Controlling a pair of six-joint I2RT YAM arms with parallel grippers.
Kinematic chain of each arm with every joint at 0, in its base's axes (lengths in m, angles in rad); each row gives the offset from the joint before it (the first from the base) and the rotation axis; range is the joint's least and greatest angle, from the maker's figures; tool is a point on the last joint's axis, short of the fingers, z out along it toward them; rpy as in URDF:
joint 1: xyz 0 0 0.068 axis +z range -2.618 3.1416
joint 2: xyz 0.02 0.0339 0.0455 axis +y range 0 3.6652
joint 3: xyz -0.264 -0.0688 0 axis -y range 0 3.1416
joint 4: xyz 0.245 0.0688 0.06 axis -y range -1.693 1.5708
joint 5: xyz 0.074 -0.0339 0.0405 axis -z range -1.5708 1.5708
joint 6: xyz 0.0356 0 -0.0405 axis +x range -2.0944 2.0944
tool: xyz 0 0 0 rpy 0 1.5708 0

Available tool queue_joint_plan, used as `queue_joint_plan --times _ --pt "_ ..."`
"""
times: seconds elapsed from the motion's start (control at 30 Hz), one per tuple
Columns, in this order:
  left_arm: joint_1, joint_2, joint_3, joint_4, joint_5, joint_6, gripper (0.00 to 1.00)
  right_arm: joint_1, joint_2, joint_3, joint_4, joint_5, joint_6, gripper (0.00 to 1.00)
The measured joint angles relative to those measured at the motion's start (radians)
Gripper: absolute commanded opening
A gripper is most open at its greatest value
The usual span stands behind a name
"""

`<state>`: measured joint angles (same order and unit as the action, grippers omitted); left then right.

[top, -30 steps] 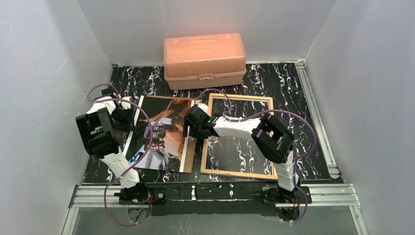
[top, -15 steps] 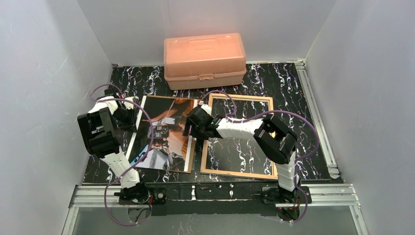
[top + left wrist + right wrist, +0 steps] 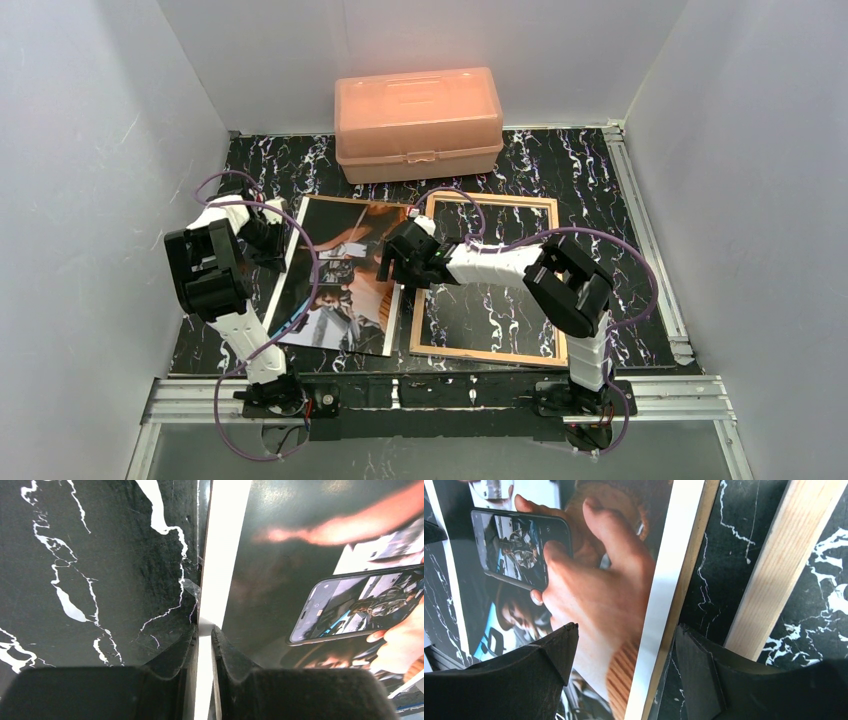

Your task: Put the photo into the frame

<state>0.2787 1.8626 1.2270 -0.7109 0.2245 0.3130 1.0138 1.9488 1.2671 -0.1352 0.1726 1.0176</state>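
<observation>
Both grippers sit at the edges of the photo [image 3: 335, 275]. The left gripper [image 3: 204, 632] has its jaws drawn nearly together, pinching the white border on the print's left side. The right gripper [image 3: 624, 635] is spread wide over the right border and grips nothing. One of its fingers [image 3: 549, 650] is above the printed hand, and the other is above the dark strip beyond the edge. The photo lies face up on the left half of the table [image 3: 580, 170], a black marble-patterned surface veined in white. A thin brown backing board [image 3: 687, 575] shows under its right border. Just beside it to the right, the frame [image 3: 485, 354] lies flat with its tan wood side up, and the marble pattern shows through its opening. In the right wrist view a narrow band of tabletop separates the print from the frame's near rail. An orange box [image 3: 418, 120] with its lid shut stands at the back of the table against the rear wall. Plain pale walls [image 3: 80, 150] close in the left, rear and right sides. Aluminium rails [image 3: 640, 220] run along the right side and the near edge, where the arm bases are bolted. Purple cables [image 3: 303, 262] loop along both arms.
</observation>
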Motion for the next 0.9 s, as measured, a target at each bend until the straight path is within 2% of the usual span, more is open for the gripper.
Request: queue_joint_plan --times 0.57,0.9 --pt "-0.008 -0.006 -0.010 -0.001 0.000 -0.006 0.04 0.005 -0.074 -0.014 -0.074 -0.080 0.008 0.81" --pt "-0.014 -0.007 -0.013 -0.006 0.003 -0.006 0.02 0.048 -0.106 -0.117 -0.074 -0.132 0.058 0.82"
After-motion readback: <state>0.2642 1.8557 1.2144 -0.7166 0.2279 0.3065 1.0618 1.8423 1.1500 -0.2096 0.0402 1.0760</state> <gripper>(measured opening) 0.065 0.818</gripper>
